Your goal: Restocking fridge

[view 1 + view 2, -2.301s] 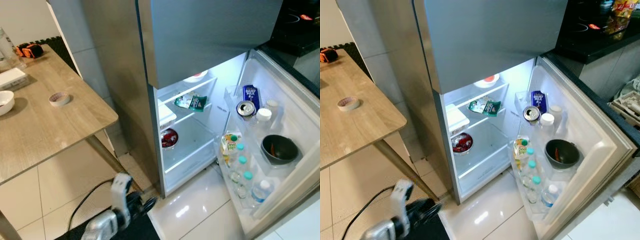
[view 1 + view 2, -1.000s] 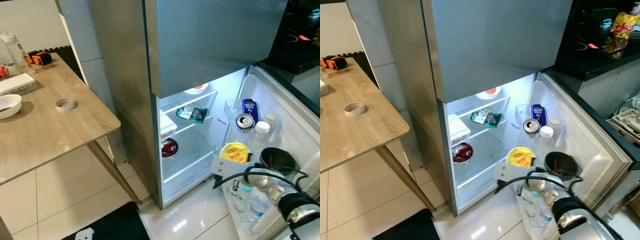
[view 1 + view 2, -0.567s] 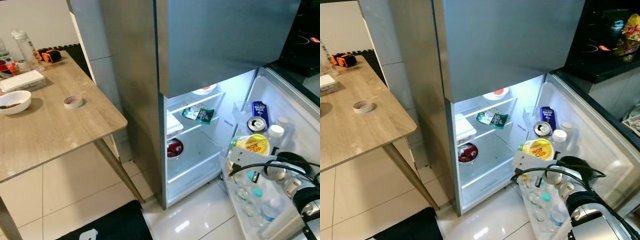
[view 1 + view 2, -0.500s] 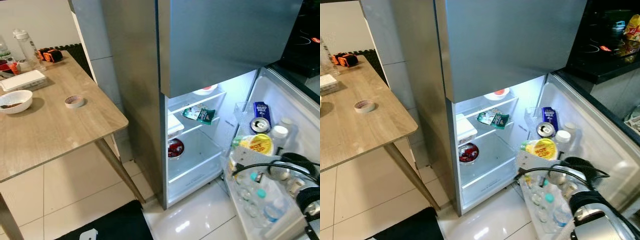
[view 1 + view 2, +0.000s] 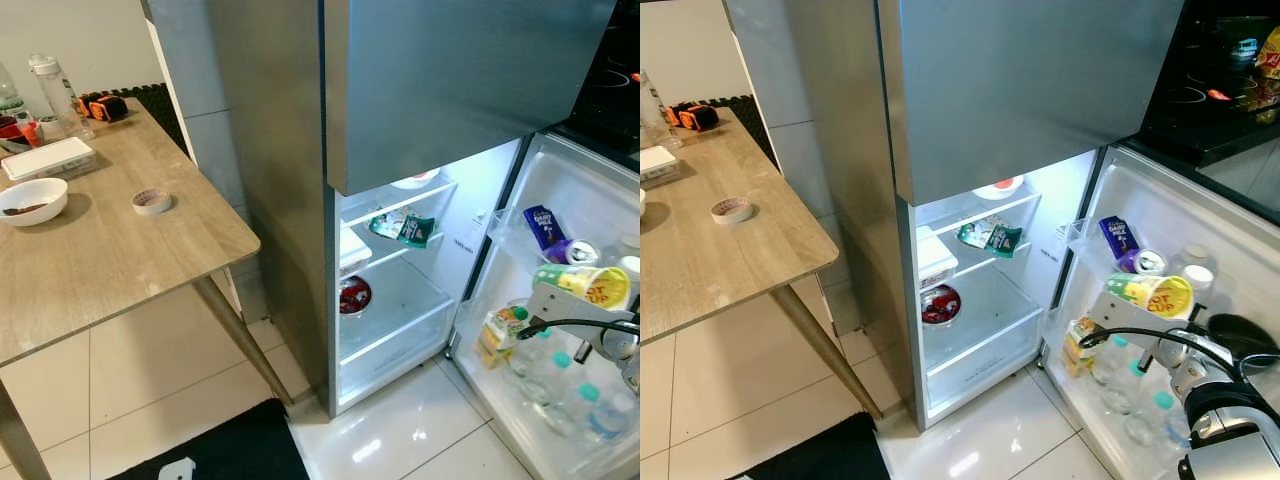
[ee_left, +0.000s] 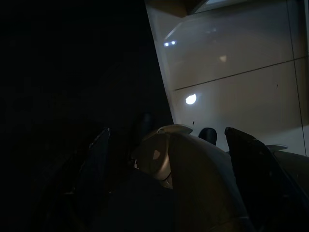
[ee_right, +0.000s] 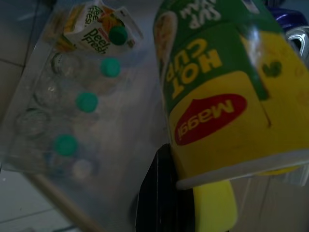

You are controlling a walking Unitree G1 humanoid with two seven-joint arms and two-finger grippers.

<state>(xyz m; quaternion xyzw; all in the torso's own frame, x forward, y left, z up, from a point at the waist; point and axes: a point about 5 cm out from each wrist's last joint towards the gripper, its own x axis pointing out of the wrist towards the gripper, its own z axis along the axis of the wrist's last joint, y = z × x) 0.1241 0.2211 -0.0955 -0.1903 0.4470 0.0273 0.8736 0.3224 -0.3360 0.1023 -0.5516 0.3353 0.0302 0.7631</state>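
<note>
My right gripper (image 5: pixel 1137 305) is shut on a yellow and green Maggi Hot Cup noodle cup (image 5: pixel 1152 294), held tilted on its side. The cup (image 7: pixel 217 96) hangs in front of the open fridge door's shelves (image 5: pixel 1110 395), just below a silver can (image 5: pixel 1148 262) and a blue Dairy Milk carton (image 5: pixel 1118 238). One black finger (image 7: pixel 157 195) shows under the cup's rim. The lit fridge compartment (image 5: pixel 980 300) stands open to the left of the cup. My left gripper (image 6: pixel 174 159) hangs idle over dark floor, fingers spread.
The door's lower shelf holds a juice carton (image 5: pixel 1080 345) and several teal-capped bottles (image 5: pixel 1132 372); a black bowl (image 5: pixel 1243 335) sits further right. Inside are a green packet (image 5: pixel 990 236), a white box (image 5: pixel 936 255) and a red-filled bowl (image 5: pixel 940 303). A wooden table (image 5: pixel 90 270) stands left.
The right gripper has carried the cup to the right and slightly up, closer to the can on the door shelf. The camera has shifted a little.
</note>
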